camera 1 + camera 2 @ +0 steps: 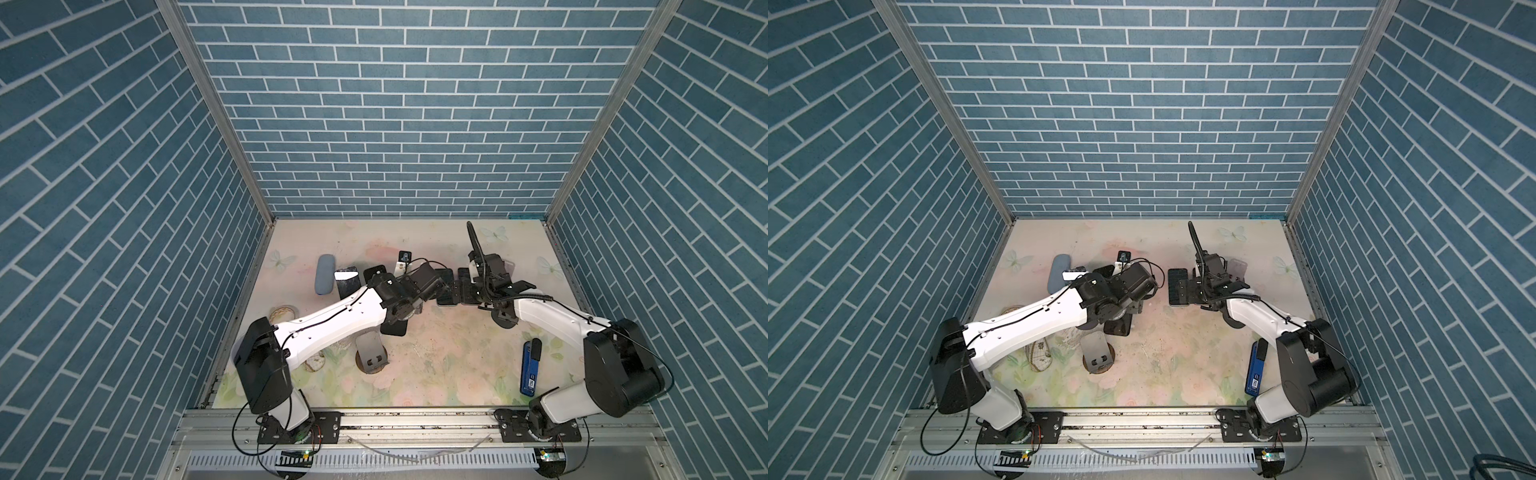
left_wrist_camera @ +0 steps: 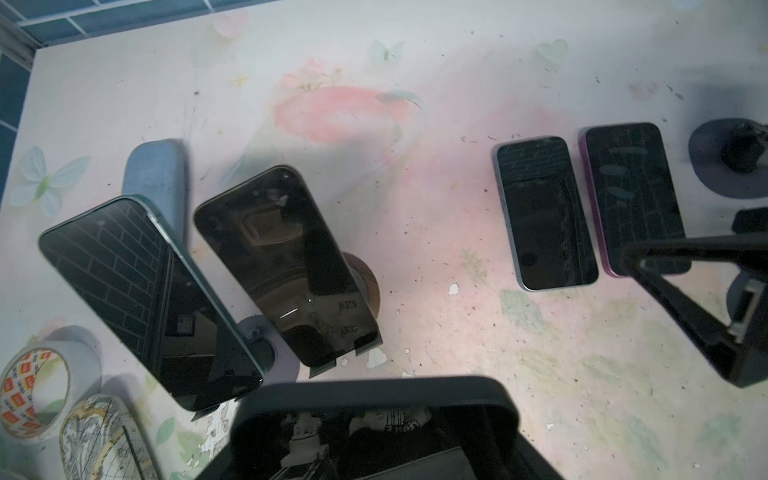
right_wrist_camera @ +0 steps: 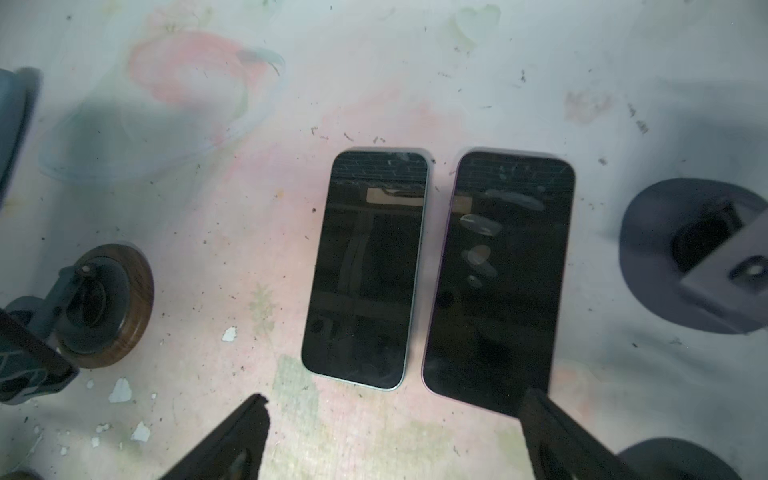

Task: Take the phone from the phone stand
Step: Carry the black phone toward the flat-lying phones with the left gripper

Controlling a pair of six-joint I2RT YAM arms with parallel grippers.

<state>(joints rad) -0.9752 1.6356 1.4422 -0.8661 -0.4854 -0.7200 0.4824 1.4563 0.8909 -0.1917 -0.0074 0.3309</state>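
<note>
Phone (image 2: 465, 411): a rigid, thin, glass-faced slab, light but slippery and breakable. Grip it across the long edges, never on the screen. It is up in the air at the left fingers (image 1: 409, 314), which are closed, apparently on it, beside an empty stand (image 1: 370, 353) on the worktop (image 1: 436, 353). Right fingers (image 3: 237, 436) hang spread and empty over two flat phones (image 3: 365, 270).

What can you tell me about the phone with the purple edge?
The purple-edged phone lies flat on the flowery table, screen up, dark, its glossy glass smeared with oval fingerprints. Corners are rounded. A blue-edged phone lies beside it, a thin gap between. One finger of the open right gripper overlaps its corner; whether it touches is unclear.
</note>
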